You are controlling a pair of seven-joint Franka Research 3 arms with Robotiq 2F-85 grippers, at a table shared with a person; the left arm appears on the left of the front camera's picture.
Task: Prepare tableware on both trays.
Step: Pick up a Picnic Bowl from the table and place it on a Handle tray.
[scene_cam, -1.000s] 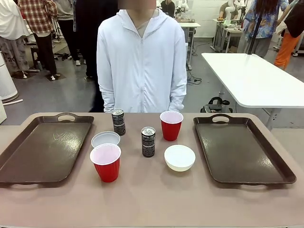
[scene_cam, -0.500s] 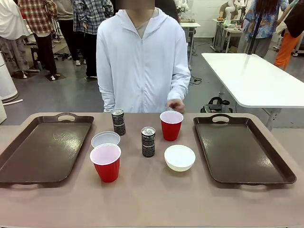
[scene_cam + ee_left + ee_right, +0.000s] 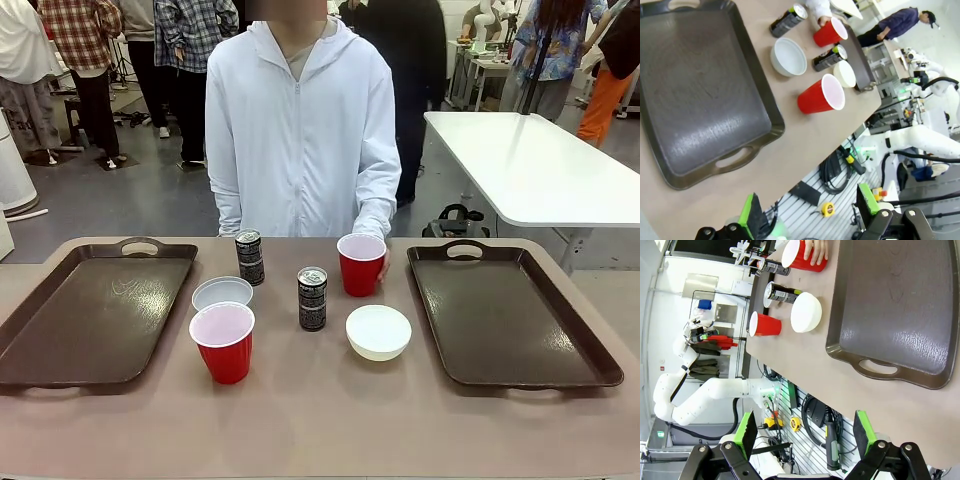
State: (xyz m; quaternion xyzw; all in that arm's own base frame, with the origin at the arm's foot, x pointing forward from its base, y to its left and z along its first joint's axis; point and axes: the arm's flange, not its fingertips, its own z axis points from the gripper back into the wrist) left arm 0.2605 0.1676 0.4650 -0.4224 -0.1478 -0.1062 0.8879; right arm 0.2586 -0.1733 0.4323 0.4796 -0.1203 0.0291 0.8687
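Observation:
Two dark brown trays lie on the table, one at the left (image 3: 95, 310) and one at the right (image 3: 510, 315), both bare. Between them stand two red cups (image 3: 223, 342) (image 3: 361, 263), two white bowls (image 3: 222, 293) (image 3: 378, 331) and two black cans (image 3: 250, 257) (image 3: 312, 298). The person's hand (image 3: 816, 250) rests on the far red cup (image 3: 800, 255). My left gripper (image 3: 807, 207) hangs open off the table's near edge, by the left tray (image 3: 700, 90). My right gripper (image 3: 804, 427) is open too, off the near edge by the right tray (image 3: 900, 305).
The person in a white hooded jacket (image 3: 300, 130) stands at the far side, close to the table edge. A white table (image 3: 530, 165) stands behind at the right. Bare tabletop (image 3: 320, 420) runs along the near edge.
The person's hand has come forward from behind the table edge to the far red cup. Nothing on the table has shifted.

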